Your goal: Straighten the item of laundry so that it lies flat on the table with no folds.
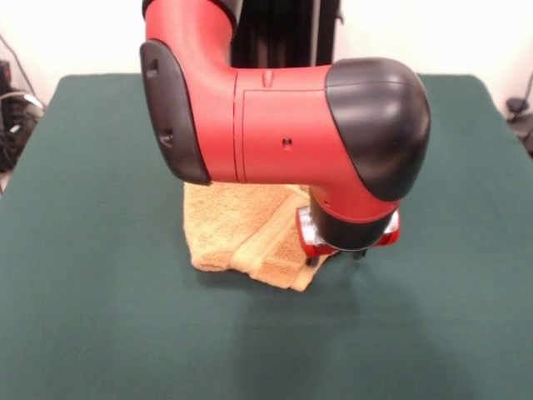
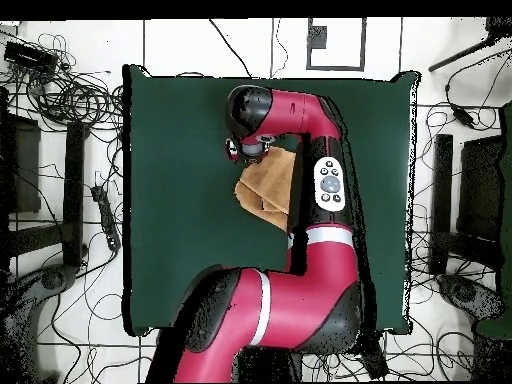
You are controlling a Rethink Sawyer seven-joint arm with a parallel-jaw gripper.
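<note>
Low over the desk (image 1: 92, 250), the tool (image 1: 337, 257) hangs beneath the arm's (image 1: 283, 125) black wrist housing, with only two dark finger stubs peeking out under the red and silver flange; whether they are spread or pressed together, or pinching cloth, I cannot tell, since the housing hides most of them in the front view and all of them from overhead. The towel (image 1: 241, 229) lies near the middle of the green desk, mostly tucked behind and under the arm. In the front view it sits just to the left of the tool, and its lower right corner reaches up to or just beside the finger stubs; contact cannot be confirmed. It is plainly not flat: a doubled layer with a woven band runs diagonally across it from upper right down to lower left, and the near edge looks thick and rolled. From overhead, the cloth appears as a tan, irregular patch just below the wrist and against the forearm. My reading is that the coming move turns on that corner by the tool, and drawing it away from the bulk of the cloth would likely open the fold.
</note>
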